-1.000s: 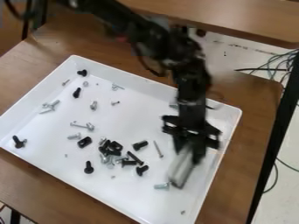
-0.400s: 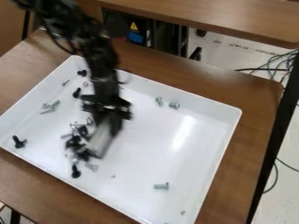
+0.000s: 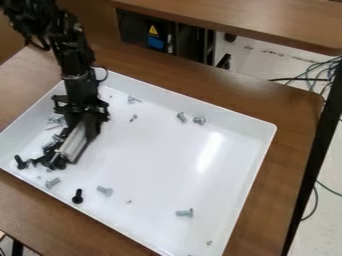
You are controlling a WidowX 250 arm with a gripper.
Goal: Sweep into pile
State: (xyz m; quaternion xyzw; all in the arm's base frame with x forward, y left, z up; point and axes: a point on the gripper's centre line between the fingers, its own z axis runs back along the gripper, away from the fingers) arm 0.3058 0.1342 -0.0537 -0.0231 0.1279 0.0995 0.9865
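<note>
A brown wood-topped table (image 3: 284,145) carries a wide white plastic tray (image 3: 157,167) with raised walls. Over its left side hangs the black two-finger gripper (image 3: 81,132), its fingers pinching a pale grey rectangular sweeping block (image 3: 75,143). Beside the block's lower end sits a loose heap of black and silver hardware (image 3: 56,158), the pile being gathered. To sweep well, the block's lower edge should run flat along the floor, its broad face square to the push (a tilted edge would likely let screws slip under), and stop short of the wall. Strays probably need separate strokes: the silver bolt with a hex head (image 3: 185,213), well apart near the front, the black thumb-headed bolt (image 3: 78,196), and finally the tiny silver screw (image 3: 133,118).
</note>
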